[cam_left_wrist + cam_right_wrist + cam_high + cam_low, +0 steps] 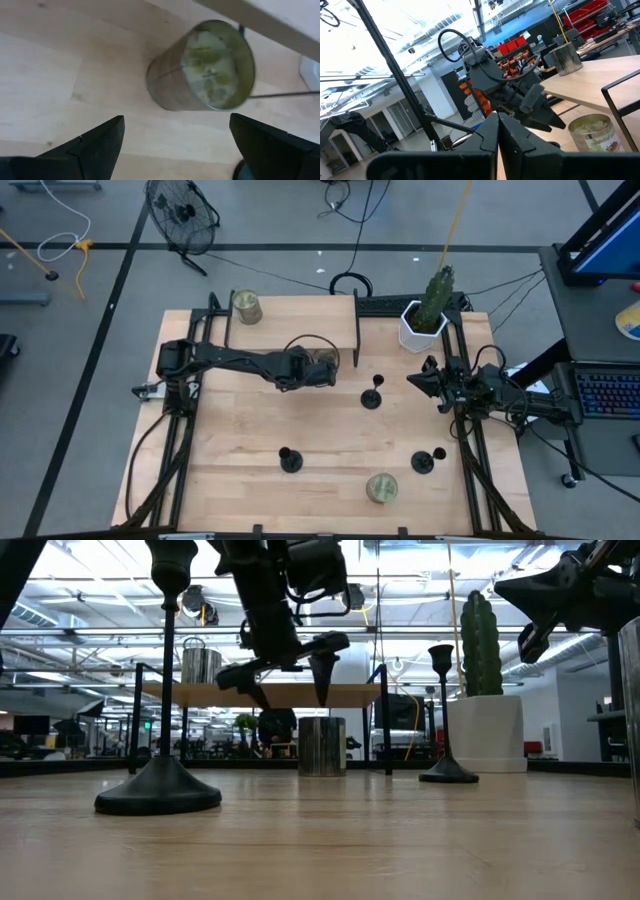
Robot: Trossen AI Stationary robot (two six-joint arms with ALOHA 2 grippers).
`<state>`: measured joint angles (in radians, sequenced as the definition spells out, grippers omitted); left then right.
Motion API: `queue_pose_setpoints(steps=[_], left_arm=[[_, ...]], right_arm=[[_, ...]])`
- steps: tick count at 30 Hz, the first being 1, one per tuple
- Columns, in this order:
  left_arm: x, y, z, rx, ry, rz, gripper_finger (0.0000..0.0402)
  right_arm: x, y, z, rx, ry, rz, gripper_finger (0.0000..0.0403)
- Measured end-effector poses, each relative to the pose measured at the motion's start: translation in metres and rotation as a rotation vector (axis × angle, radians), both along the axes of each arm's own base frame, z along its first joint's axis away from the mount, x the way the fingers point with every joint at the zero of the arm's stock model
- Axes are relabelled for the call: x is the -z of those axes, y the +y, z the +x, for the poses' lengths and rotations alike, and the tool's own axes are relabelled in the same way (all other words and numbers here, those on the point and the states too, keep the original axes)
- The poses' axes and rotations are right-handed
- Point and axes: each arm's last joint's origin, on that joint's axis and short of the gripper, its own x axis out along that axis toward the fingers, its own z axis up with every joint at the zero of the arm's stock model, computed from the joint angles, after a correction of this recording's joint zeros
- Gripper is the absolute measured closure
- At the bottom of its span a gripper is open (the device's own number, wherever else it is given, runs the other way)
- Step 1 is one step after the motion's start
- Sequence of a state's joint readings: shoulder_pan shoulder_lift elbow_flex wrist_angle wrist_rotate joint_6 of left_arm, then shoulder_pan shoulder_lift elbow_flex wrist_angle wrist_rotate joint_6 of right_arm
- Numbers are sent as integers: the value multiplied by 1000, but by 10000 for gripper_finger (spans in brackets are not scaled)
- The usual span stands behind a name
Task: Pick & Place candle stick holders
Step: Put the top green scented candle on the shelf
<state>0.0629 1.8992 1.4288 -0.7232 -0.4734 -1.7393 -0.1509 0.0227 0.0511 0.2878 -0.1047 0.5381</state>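
Three black candle stick holders stand on their round bases on the wooden table: one at the middle (372, 396), one near the front (290, 460), one at the front right (428, 461). In the low view one (160, 790) stands close and another (445, 765) stands farther back. My left gripper (325, 370) is open and hangs above the table over a silver-grey tin (205, 65), its fingers apart and clear of it (175, 145). My right gripper (425, 380) is shut and empty at the table's right, raised off the table (497, 132).
A raised wooden shelf (295, 320) on a black frame stands at the back, with a tin (247, 307) on it. Another tin (381, 488) stands near the front edge. A cactus in a white pot (425, 320) stands at the back right.
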Motion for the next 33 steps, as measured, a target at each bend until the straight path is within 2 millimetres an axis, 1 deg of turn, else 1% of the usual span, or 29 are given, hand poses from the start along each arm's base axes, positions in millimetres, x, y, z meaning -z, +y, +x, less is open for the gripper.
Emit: queue_pose_setpoints(steps=[6,14,19,27,33], left_arm=[[7,6,-1,-47,22,-19,36],[6,12,0,-73,-6,-25,36],[5,12,2,-70,-27,-18,36],[6,19,-3,-88,18,-18,36],[7,18,-5,-89,34,-23,36]], right_arm=[[0,0,0,0,0,0,401],[0,0,0,0,0,0,401],[0,0,0,0,0,0,401],[0,0,0,0,0,0,401],[0,0,0,0,0,0,401]])
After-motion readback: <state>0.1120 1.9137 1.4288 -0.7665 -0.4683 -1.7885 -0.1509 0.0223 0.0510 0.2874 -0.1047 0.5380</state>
